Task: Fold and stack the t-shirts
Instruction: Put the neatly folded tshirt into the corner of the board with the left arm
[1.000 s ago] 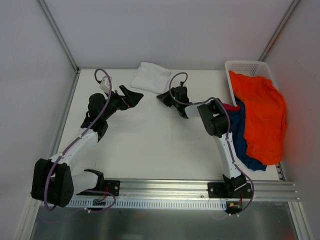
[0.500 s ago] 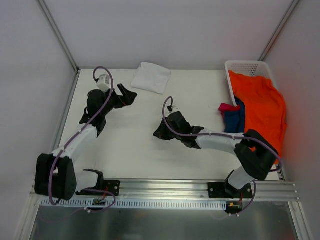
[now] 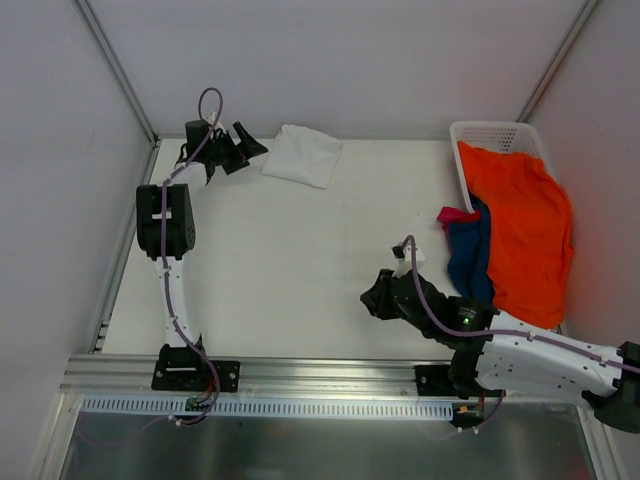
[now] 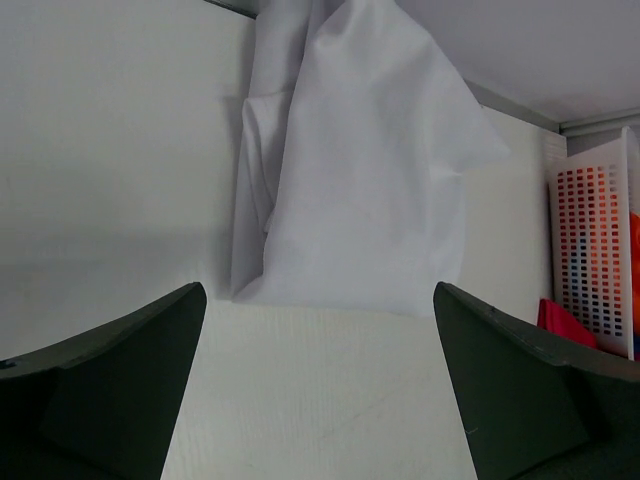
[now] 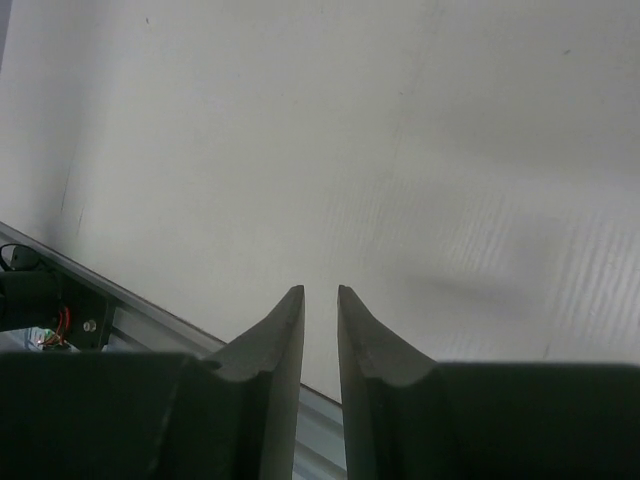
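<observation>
I see the white t-shirt (image 3: pixel 303 155) folded into a rough, slightly rumpled rectangle, lying flat at the far edge of the table (image 3: pixel 300 260), a little left of its middle. The big orange t-shirt (image 3: pixel 525 225) sprawls unfolded down the right edge from the far right corner. The navy t-shirt (image 3: pixel 468 250) lies bunched along its left side, and the small magenta t-shirt (image 3: pixel 455 213) peeks out at the navy one's far end.
</observation>
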{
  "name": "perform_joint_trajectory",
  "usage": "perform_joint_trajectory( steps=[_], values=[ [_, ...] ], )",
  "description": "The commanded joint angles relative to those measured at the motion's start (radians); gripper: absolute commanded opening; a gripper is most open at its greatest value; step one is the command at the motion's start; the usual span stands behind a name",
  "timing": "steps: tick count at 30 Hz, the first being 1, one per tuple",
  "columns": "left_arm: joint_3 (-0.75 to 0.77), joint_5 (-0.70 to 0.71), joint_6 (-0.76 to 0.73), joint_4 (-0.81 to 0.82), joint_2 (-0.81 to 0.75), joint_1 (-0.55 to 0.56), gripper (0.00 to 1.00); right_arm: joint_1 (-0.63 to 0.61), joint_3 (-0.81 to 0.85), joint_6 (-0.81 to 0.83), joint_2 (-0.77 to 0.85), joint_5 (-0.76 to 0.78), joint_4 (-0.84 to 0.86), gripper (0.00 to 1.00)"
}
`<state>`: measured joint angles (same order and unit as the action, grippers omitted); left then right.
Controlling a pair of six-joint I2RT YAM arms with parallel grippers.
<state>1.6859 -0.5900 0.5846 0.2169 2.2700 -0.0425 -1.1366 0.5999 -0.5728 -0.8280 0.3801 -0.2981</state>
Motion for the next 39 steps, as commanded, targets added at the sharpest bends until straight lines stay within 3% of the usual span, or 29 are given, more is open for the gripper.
perform_joint_trajectory(
  steps=[1, 6, 10, 17, 28, 31, 32, 33, 35, 36, 38, 39],
  values=[
    [0.152, -0.107, 0.038, -0.073, 0.083, 0.004, 0.99, -0.015, -0.025, -0.030, 0.082, 0.105, -0.127, 0.23],
    [0.283, 0.027, -0.015, -0.214, 0.161, 0.000, 0.99, -0.015, 0.000, -0.039, 0.133, 0.163, -0.233, 0.23],
    [0.256, 0.197, -0.074, -0.340, 0.125, 0.001, 0.99, -0.015, 0.017, -0.021, 0.162, 0.193, -0.265, 0.24],
    [0.270, 0.202, -0.066, -0.347, 0.149, 0.036, 0.99, -0.014, 0.026, -0.009, 0.167, 0.233, -0.288, 0.27],
    [0.400, 0.223, 0.007, -0.350, 0.266, 0.202, 0.99, -0.015, -0.011, -0.075, 0.277, 0.255, -0.378, 0.27],
    [0.416, 0.225, 0.035, -0.350, 0.283, 0.211, 0.93, -0.015, -0.014, -0.078, 0.323, 0.276, -0.414, 0.27],
    [0.416, 0.226, 0.038, -0.350, 0.284, 0.214, 0.89, -0.015, -0.015, -0.081, 0.332, 0.279, -0.423, 0.27],
    [0.417, 0.226, 0.041, -0.352, 0.284, 0.214, 0.71, -0.015, -0.014, -0.081, 0.349, 0.283, -0.437, 0.27],
    [0.420, 0.226, 0.046, -0.350, 0.287, 0.214, 0.46, -0.015, -0.012, -0.082, 0.362, 0.290, -0.446, 0.28],
    [0.419, 0.229, 0.052, -0.350, 0.289, 0.213, 0.18, -0.015, -0.014, -0.085, 0.369, 0.293, -0.455, 0.28],
    [0.414, 0.237, 0.063, -0.355, 0.287, 0.211, 0.01, -0.014, -0.012, -0.088, 0.377, 0.292, -0.461, 0.28],
    [0.413, 0.243, 0.066, -0.355, 0.287, 0.210, 0.00, -0.015, -0.014, -0.090, 0.379, 0.290, -0.469, 0.28]
  ],
)
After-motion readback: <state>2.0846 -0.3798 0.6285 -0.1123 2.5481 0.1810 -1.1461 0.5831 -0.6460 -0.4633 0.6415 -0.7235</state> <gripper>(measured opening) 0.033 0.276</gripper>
